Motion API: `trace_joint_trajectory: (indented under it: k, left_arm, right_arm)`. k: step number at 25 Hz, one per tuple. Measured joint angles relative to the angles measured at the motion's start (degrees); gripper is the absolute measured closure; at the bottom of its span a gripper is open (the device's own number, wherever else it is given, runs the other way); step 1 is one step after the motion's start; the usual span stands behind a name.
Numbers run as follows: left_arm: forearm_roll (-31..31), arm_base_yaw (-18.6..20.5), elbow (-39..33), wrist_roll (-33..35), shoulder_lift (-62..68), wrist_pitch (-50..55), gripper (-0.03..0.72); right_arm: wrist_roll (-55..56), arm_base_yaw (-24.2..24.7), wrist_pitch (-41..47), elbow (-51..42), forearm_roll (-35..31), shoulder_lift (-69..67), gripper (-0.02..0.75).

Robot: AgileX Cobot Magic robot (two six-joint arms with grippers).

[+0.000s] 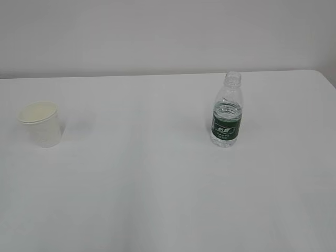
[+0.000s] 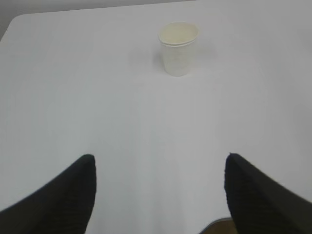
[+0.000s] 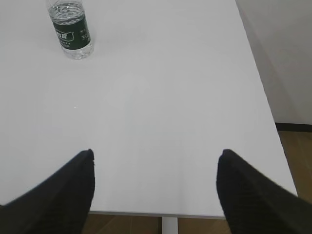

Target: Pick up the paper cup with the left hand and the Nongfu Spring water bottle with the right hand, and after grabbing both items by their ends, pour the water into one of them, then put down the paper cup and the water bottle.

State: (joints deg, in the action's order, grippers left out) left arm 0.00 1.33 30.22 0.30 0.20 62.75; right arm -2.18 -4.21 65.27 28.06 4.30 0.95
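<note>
The white paper cup (image 1: 42, 124) stands upright at the table's left; the left wrist view shows the paper cup (image 2: 178, 48) far ahead, cream inside. The Nongfu Spring water bottle (image 1: 227, 111), capless, with a green label and water inside, stands upright right of centre; in the right wrist view the bottle (image 3: 71, 27) is at top left, its neck cut off. My left gripper (image 2: 160, 161) is open and holds nothing, well short of the cup. My right gripper (image 3: 155, 155) is open and holds nothing, over the table's near edge, far from the bottle. Neither arm shows in the exterior view.
The white table (image 1: 157, 184) has its right edge (image 3: 265, 112) close to my right gripper, with brown floor (image 3: 295, 146) beyond it. A rounded table corner (image 2: 14, 22) shows at far left. A pale wall (image 1: 157, 31) stands behind the table.
</note>
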Motion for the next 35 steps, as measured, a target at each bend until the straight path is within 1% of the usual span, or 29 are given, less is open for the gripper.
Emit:
trace_joint_trajectory:
  k: [6,18,31,35]
  left_arm:
    - [0.00,0.00,0.00,0.00,0.00,0.00,0.111]
    - [0.00,0.00,0.00,0.00,0.00,0.00,0.112]
    - [0.82,0.00,0.82,0.00,0.22,-2.16,0.112]
    - [0.82,0.00,0.82,0.00,2.51,-2.29,0.112]
  right_arm:
    - [0.00,0.00,0.00,0.00,0.00,0.00,0.148]
    - [-0.22,0.00,0.00,0.43,0.00,0.00,0.148]
    - [-1.55,0.00,-3.04,1.57,-1.05,0.00,0.148]
    - [-1.67,0.00,-3.67,1.56,-1.66,0.00,0.148]
